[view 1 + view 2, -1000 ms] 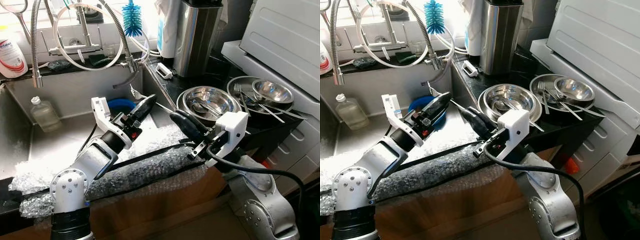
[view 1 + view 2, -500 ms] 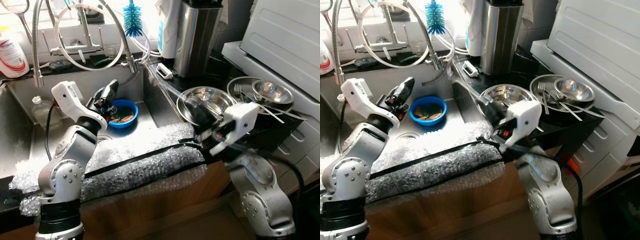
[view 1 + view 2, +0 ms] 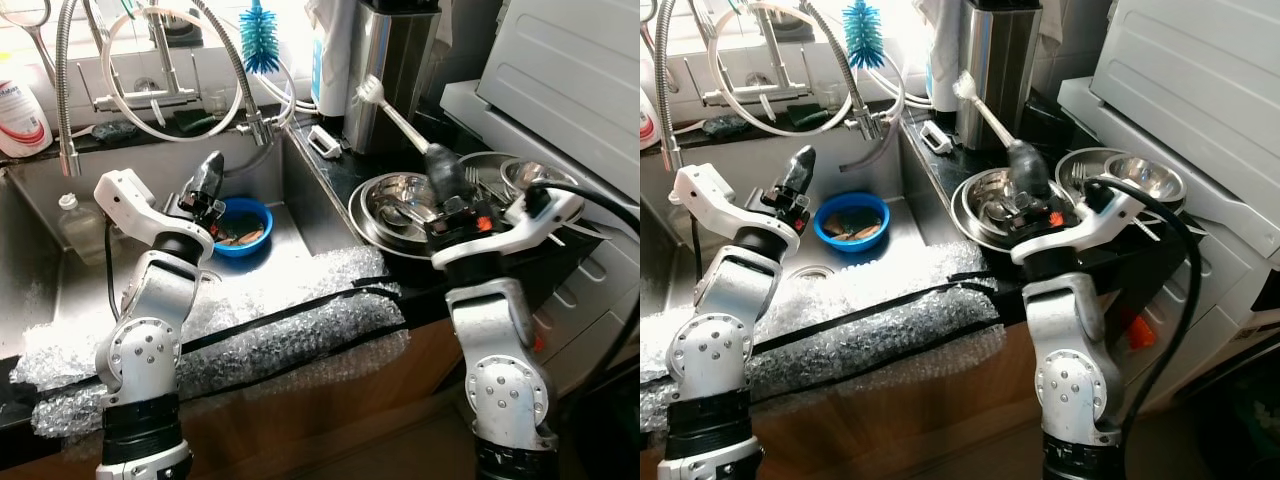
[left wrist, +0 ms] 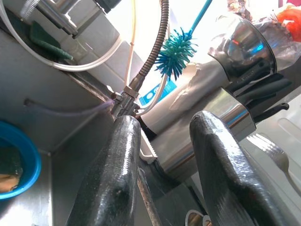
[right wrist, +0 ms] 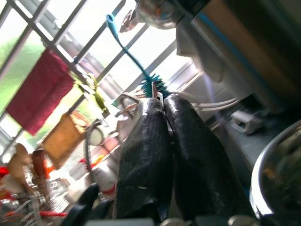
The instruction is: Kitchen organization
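Right eye view: I see right gripper [image 3: 992, 125] has lifted a fork [image 3: 980, 107], clamped, above the steel bowl [image 3: 975, 200]; left gripper [image 4: 164, 155] gapes, empty.

The right pincer [image 3: 436, 160] has risen from the bowls, lifting a fork [image 3: 388, 108].

- We are in a home kitchen: a stainless-steel sink basin [image 3: 150, 195] under a coiled spring-neck tap [image 3: 66, 90].
- A turquoise bristled bottle brush [image 3: 261, 45] hangs by the window.
- On the dark counter [image 3: 335, 170] we see nested round steel bowls [image 3: 395, 200] and a tall steel knife block [image 3: 385, 70].
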Tool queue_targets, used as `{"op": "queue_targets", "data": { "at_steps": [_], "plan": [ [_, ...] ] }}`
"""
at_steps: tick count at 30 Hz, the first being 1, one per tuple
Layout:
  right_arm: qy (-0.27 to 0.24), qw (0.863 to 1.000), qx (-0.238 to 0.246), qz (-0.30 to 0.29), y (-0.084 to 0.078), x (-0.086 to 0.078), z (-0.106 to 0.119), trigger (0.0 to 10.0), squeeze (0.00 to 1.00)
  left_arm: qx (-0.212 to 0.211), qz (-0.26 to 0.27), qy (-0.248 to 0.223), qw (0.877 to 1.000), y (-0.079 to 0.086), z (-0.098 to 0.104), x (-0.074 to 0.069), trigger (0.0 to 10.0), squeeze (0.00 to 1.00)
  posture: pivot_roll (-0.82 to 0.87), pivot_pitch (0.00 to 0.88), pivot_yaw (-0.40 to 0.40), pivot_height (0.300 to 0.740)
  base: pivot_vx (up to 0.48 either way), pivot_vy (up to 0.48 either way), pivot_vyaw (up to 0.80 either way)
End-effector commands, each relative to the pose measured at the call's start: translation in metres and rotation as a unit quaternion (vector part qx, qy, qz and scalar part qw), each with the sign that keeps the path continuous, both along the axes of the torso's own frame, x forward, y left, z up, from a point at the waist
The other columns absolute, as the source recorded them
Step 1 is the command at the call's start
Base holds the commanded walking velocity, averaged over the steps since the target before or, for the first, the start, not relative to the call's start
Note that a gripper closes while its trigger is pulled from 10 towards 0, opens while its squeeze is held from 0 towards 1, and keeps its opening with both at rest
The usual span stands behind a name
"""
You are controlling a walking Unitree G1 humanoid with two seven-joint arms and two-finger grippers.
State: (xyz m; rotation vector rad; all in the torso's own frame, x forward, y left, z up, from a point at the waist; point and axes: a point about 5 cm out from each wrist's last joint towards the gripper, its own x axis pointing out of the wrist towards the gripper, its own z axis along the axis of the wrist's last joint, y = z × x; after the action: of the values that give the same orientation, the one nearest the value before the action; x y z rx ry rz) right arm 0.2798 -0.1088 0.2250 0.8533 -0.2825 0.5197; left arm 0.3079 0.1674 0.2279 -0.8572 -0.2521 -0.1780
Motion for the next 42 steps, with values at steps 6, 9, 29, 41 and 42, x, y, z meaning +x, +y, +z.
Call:
{"op": "queue_targets", "data": {
  "at_steps": [6,9,29,41,42],
  "plan": [
    [0.008,0.993,-0.026,0.119,0.022,-0.016,-0.001,10.0,0.00,-0.036,-0.025,-0.011,0.999,-0.009,0.009,0.001,10.0,0.00,-0.07,0.000,-0.036,0.740,0.000,0.000,0.00],
    [0.014,0.990,0.012,0.142,0.019,-0.019,-0.002,10.0,0.00,-0.021,-0.059,-0.013,0.998,-0.013,0.008,-0.003,10.0,0.00,-0.08,0.000,-0.035,0.740,0.000,0.000,0.00],
    [0.056,0.980,0.132,0.135,-0.015,-0.021,-0.031,10.0,0.00,-0.100,-0.173,-0.038,0.979,-0.018,0.005,-0.020,10.0,0.00,-0.07,0.000,-0.033,0.740,0.000,0.000,0.00],
    [0.053,0.969,0.171,0.172,-0.011,-0.025,-0.027,10.0,0.00,-0.060,-0.241,-0.054,0.967,-0.034,0.006,-0.030,10.0,0.00,-0.07,0.000,-0.036,0.740,0.000,0.000,0.00],
    [0.056,0.969,0.170,0.173,-0.010,-0.024,-0.028,10.0,0.00,-0.060,-0.247,-0.057,0.966,-0.036,0.007,-0.031,10.0,0.00,-0.07,0.000,-0.037,0.740,0.000,0.000,0.00]
  ]
}}
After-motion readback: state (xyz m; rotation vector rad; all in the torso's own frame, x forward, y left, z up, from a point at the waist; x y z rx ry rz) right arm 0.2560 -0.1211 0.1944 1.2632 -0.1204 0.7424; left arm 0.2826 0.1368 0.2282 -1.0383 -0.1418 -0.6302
